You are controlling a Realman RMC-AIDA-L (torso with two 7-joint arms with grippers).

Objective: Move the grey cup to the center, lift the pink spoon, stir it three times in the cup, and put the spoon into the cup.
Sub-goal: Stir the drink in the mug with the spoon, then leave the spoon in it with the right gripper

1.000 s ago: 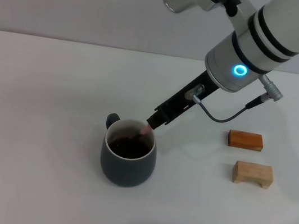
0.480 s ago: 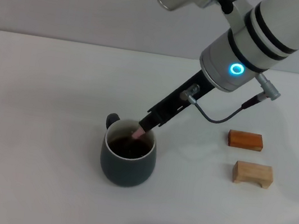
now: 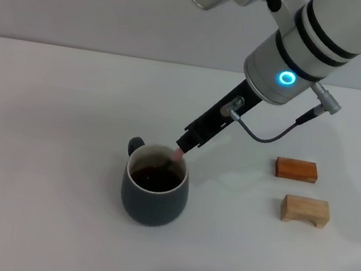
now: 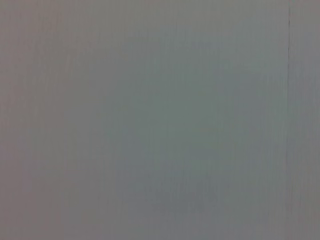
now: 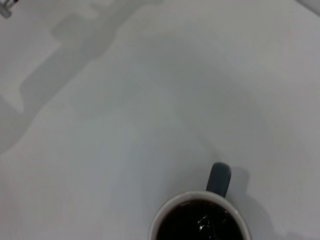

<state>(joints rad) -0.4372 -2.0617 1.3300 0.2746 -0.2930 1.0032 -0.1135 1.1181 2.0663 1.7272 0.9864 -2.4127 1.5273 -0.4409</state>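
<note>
Since half a second ago the right gripper (image 3: 183, 145) has shifted slightly right over the grey cup (image 3: 154, 194), clamped on the pink spoon (image 3: 176, 155). Its handle slants up to the far right, bowl sunk in the dark liquid. Only the right wrist view shows the cup's handle (image 5: 219, 178) from above; the left wrist view shows nothing but grey.

White arm (image 3: 319, 40), black bands, blue ring light

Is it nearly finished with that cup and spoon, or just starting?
Past halfway, apparently. The grey cup sits mid-table. The right gripper holds the pink spoon dipped into the dark drink: stirring, it seems. Left: letting the spoon go into the cup. The left arm isn't visible.
</note>
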